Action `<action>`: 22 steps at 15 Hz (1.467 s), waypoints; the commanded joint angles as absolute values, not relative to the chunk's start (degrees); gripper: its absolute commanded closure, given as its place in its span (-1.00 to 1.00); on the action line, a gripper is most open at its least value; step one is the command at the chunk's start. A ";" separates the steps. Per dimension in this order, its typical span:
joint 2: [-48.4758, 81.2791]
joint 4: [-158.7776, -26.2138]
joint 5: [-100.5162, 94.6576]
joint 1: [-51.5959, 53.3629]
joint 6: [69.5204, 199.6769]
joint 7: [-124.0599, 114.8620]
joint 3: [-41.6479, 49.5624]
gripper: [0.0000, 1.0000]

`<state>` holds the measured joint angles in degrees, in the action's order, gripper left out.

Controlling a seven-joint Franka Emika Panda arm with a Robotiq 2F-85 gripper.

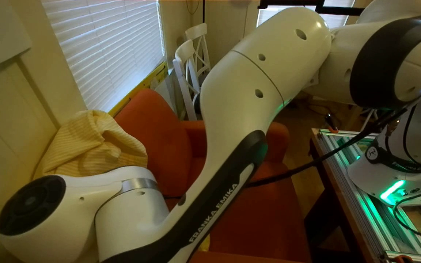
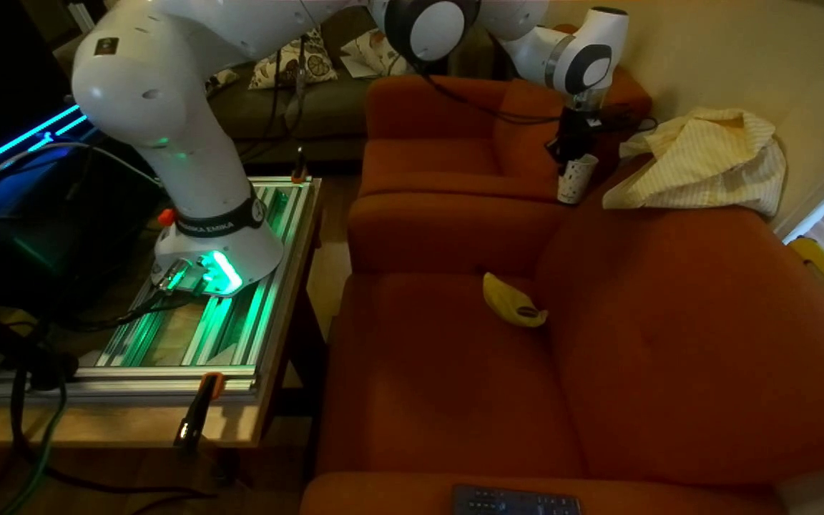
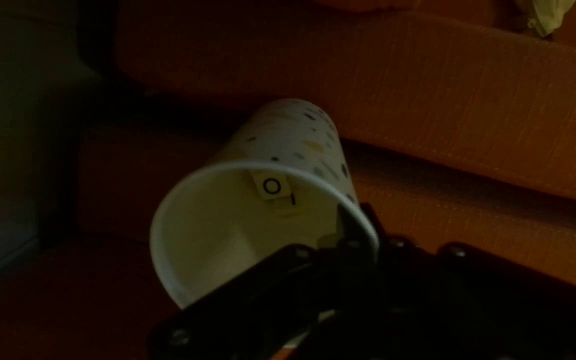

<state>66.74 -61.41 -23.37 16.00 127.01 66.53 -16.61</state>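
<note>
- I am pinching a paper cup (image 2: 576, 180) by its wall at the rim; my pincer (image 3: 354, 220) is standing narrow, with just that thin wall between its jaws.
- In the wrist view, one finger (image 3: 345, 231) is sitting inside the cup while its partner is pressing from outside.
- The speckled white cup is leaning, its mouth facing my wrist camera; whether its bottom is touching anything, I cannot tell.
- Inside the cup, a letter block (image 3: 271, 186) is showing an "O", and a second block (image 3: 286, 206) is lying just beside it, showing part of a dark mark.
- In an exterior view, I am holding the cup near where the near armchair (image 2: 448, 379) and the far armchair (image 2: 430, 161), both orange, are meeting.
- A yellow striped cloth (image 2: 705, 161) is lying over the near armchair's back, near the cup.
- A curved yellow thing (image 2: 514, 302) is resting on that armchair's seat, close to the backrest.
- A remote control (image 2: 516, 501) is lying on its armrest.
- My base (image 2: 215, 247) is glowing green on a metal frame (image 2: 133, 372).
</note>
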 commanded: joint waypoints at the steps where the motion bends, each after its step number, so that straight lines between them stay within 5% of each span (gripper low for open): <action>1: 65.13 -65.34 -22.24 14.53 127.77 66.50 -18.00 0.97; 3: 65.11 -65.51 -22.38 14.32 127.82 66.28 -18.19 0.95; 4: 65.10 -65.54 -22.49 14.32 127.77 66.10 -18.18 0.46; 22: 61.64 -71.77 -22.65 13.64 128.92 52.87 -17.15 0.46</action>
